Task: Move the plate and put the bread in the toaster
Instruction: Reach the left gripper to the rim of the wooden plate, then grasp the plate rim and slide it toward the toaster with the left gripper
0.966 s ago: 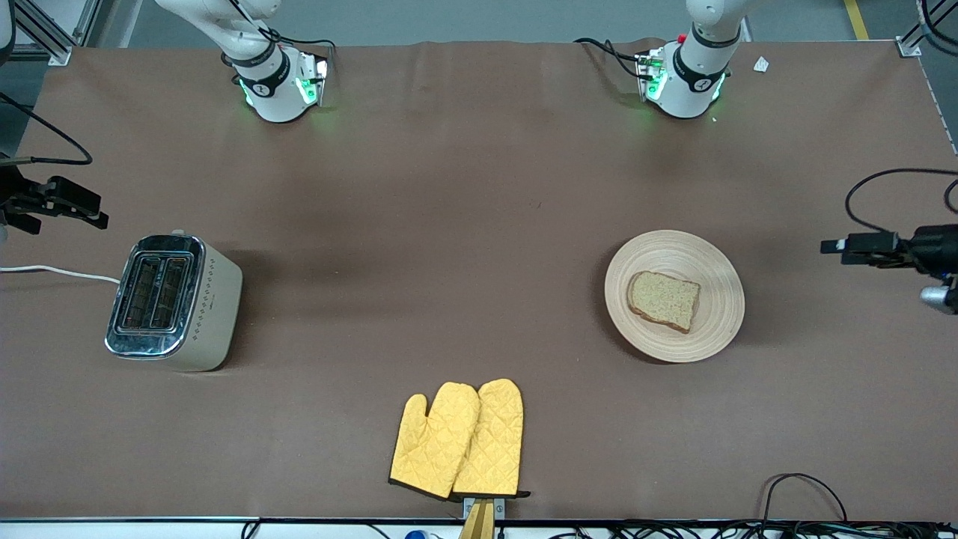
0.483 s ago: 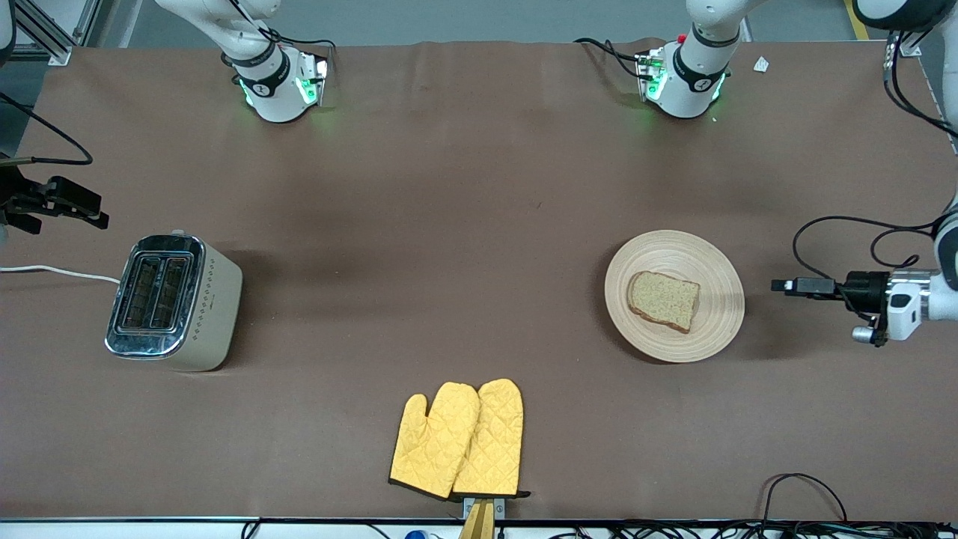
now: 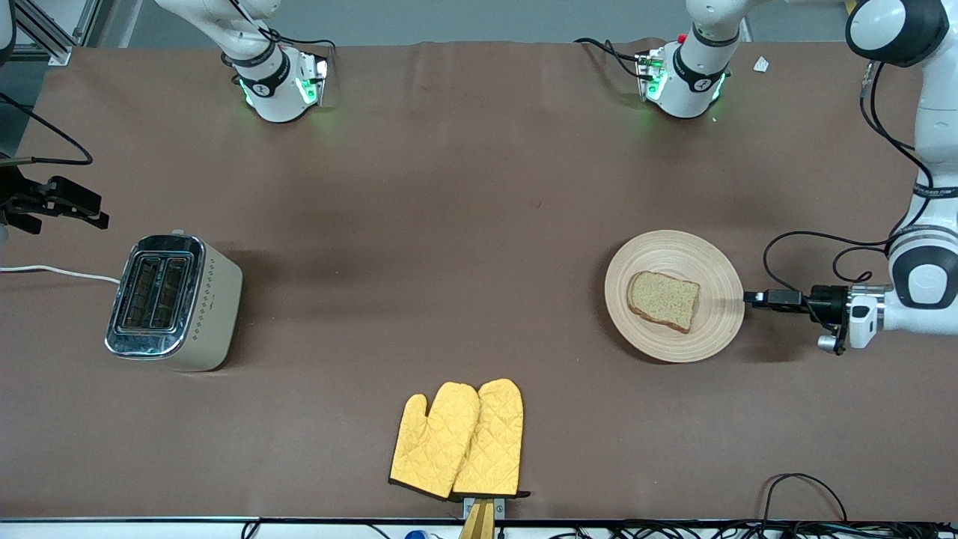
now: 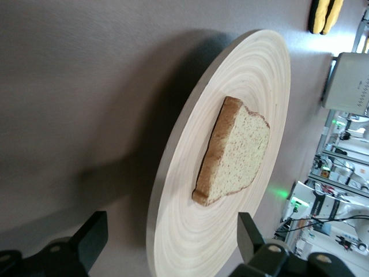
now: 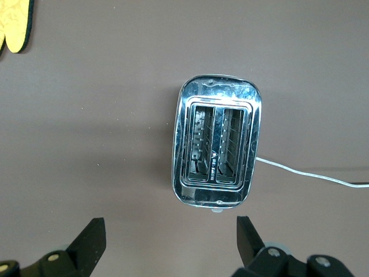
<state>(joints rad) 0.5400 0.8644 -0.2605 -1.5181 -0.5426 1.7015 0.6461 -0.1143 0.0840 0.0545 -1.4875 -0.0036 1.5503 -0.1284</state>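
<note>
Round pale-wood plate (image 3: 675,296) lying flat on the brown table (image 3: 449,224), toward the left arm's end. One slice of speckled bread (image 3: 664,301) resting on it, a little off centre toward the right arm's end, darker crust showing.

Left end effector (image 3: 751,298) low at the plate's rim on the side facing the left arm's end of the table, fingers spread wide. In the left wrist view, the two dark fingers (image 4: 92,236) set either side of the rim of the plate (image 4: 242,92), nothing clamped; whether either touches the wood cannot be told. Same view also giving the thickness of the bread (image 4: 233,153) and the plate's ring grooves, which the front view flattens.

Cream toaster (image 3: 176,302) standing upright at the right arm's end of the table, well apart from the plate, white cord (image 3: 52,271) trailing off it. Right end effector (image 3: 93,217) up in the air over the table just beside the toaster, waiting. Right wrist view looking straight down into both slots of the toaster (image 5: 218,147), both bare of bread, with its fingers (image 5: 92,242) standing apart and holding nothing.

Pair of yellow oven mitts (image 3: 458,439) lying overlapped on the table, nearer the front camera than plate and toaster, between the two; a corner of them (image 5: 14,23) caught in the right wrist view.
</note>
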